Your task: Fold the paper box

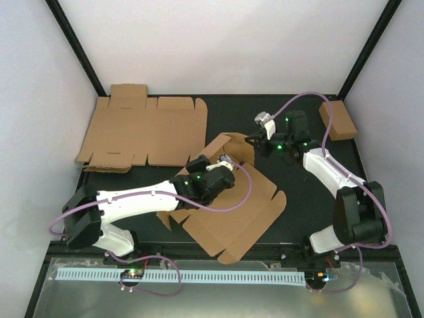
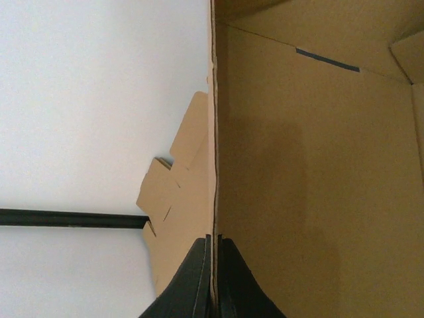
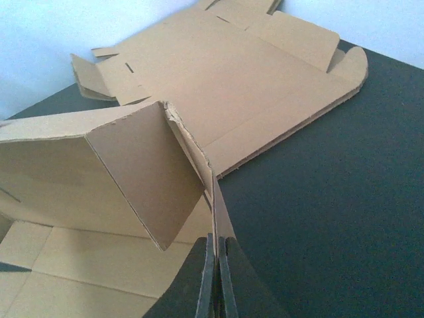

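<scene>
I count two die-cut cardboard mailers: one half-folded paper box (image 1: 232, 215) in the middle and one flat sheet (image 1: 142, 132) far left. One small closed box (image 1: 338, 119) sits far right. My grippers number two: left gripper (image 2: 213, 244) and right gripper (image 3: 216, 240).

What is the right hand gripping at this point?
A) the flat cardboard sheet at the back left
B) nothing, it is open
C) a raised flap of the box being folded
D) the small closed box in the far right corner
C: the right wrist view shows the right hand shut on the edge of a raised flap of the paper box.
</scene>
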